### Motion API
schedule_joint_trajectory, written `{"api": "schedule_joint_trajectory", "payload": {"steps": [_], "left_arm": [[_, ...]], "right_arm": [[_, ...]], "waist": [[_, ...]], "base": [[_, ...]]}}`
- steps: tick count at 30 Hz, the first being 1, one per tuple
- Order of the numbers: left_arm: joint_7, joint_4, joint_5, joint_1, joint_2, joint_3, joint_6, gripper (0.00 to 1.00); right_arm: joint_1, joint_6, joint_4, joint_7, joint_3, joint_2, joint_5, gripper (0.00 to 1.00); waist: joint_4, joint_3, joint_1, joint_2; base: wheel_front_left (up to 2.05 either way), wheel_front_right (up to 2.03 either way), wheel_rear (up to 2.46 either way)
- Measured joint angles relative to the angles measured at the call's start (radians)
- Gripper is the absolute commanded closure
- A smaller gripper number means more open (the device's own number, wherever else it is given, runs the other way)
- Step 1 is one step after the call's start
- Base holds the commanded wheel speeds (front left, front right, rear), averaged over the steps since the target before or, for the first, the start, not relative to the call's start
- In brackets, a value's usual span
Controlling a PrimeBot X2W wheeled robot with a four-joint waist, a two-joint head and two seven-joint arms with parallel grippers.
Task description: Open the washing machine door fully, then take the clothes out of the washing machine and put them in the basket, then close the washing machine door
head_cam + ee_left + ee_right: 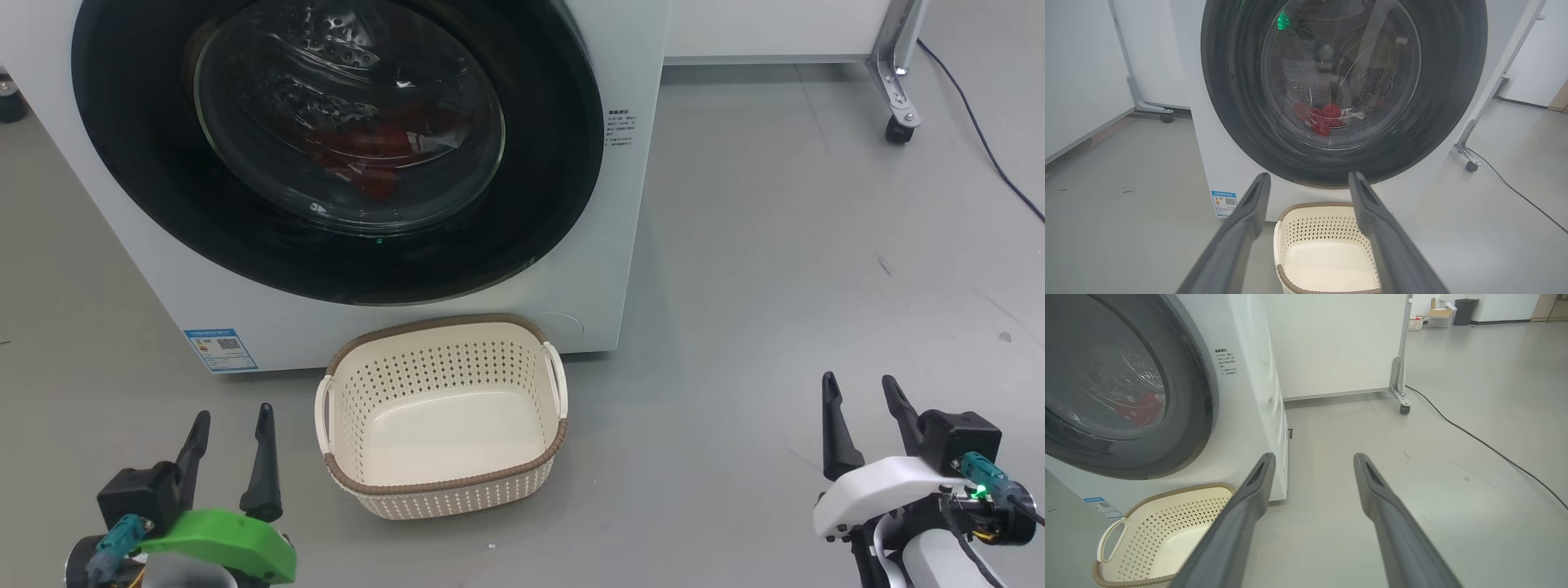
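both jaws spread, empty; basket (449,498) between them; washing machine door (343,139) shut beyond

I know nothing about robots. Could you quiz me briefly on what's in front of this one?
1. True or false: the door is shut.
2. Fill in: the red clothes lie inside the ____.
3. The basket holds: A a towel, B nothing, C shoes.
Key: 1 true; 2 washer; 3 B.
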Motion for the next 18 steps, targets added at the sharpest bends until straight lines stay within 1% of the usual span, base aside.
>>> {"api": "schedule_joint_trajectory", "payload": {"steps": [3,8,11,13,18], "left_arm": [[-0.008,0.008,0.039,-0.001,-0.001,-0.002,0.009,0.0],[-0.021,0.02,0.088,-0.002,-0.003,-0.004,0.01,0.0],[-0.031,0.029,0.114,-0.004,-0.006,-0.005,0.018,0.0],[-0.031,0.038,0.12,-0.006,-0.008,-0.003,0.018,0.0],[-0.031,0.055,0.119,-0.01,-0.015,0.005,0.018,0.0]], "right_arm": [[-0.007,-0.006,0.001,-0.012,0.01,0.0,-0.038,0.0],[-0.009,-0.01,0.001,-0.024,0.023,-0.001,-0.091,0.0],[-0.009,-0.021,0.001,-0.031,0.026,-0.001,-0.129,0.0],[-0.009,-0.026,0.001,-0.032,0.025,-0.001,-0.136,0.0],[-0.009,-0.026,0.001,-0.032,0.01,0.005,-0.135,0.0]], "waist": [[0.0,0.0,0.0001,0.0],[0.001,0.001,0.0,0.0],[0.001,0.001,0.0,0.0],[0.001,0.001,0.0,0.0],[0.0,0.0,0.0,0.0]], "base": [[0.0,0.0,0.0],[0.0,0.0,0.0],[0.0,0.0,0.0],[0.0,0.0,0.0],[0.0,0.0,0.0]]}}
